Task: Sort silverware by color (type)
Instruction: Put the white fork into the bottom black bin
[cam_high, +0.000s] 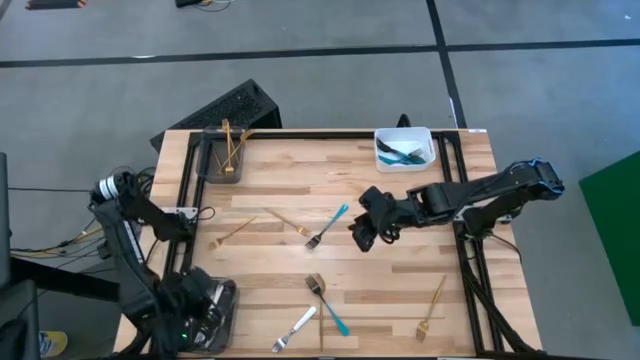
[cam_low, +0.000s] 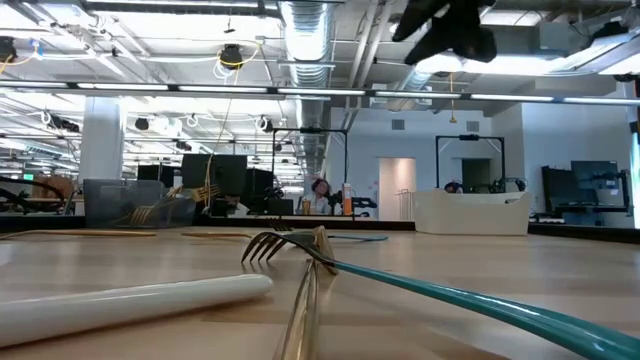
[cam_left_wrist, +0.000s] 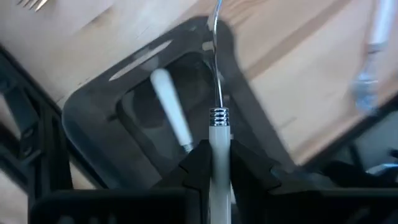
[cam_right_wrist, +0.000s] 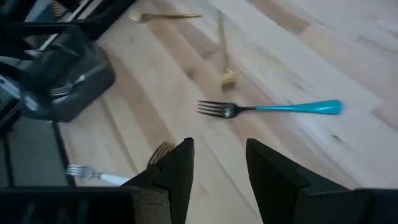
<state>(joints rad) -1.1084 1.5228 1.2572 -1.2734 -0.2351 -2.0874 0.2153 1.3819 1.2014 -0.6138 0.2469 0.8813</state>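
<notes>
My left gripper (cam_left_wrist: 219, 163) is at the table's near left corner, over a dark tray (cam_high: 222, 318), shut on a white-handled utensil (cam_left_wrist: 216, 93). Another white-handled piece (cam_left_wrist: 171, 107) lies inside that tray. My right gripper (cam_right_wrist: 219, 167) is open and hovers mid-table, just right of a blue-handled fork (cam_right_wrist: 273, 109) (cam_high: 328, 226) lying flat on the wood. Gold forks (cam_high: 236, 232) (cam_high: 290, 222) (cam_high: 432, 306) lie scattered. Near the front edge, a gold fork (cam_high: 316, 288), a blue utensil (cam_high: 336, 316) and a white fork (cam_high: 295, 328) lie together. My left gripper pinches the white handle (cam_left_wrist: 217, 140) between its two fingers, close to the ribbed collar where the metal shaft begins. The utensil runs along the fingers and sticks out forward past them, its metal end (cam_left_wrist: 215, 37) reaching over the dark tray's rim.
A second dark tray (cam_high: 208, 160) at the far left holds gold forks. A white bin (cam_high: 404, 148) at the far right holds blue utensils. A black frame (cam_high: 300, 134) runs around the table. Bare wood lies between the scattered pieces.
</notes>
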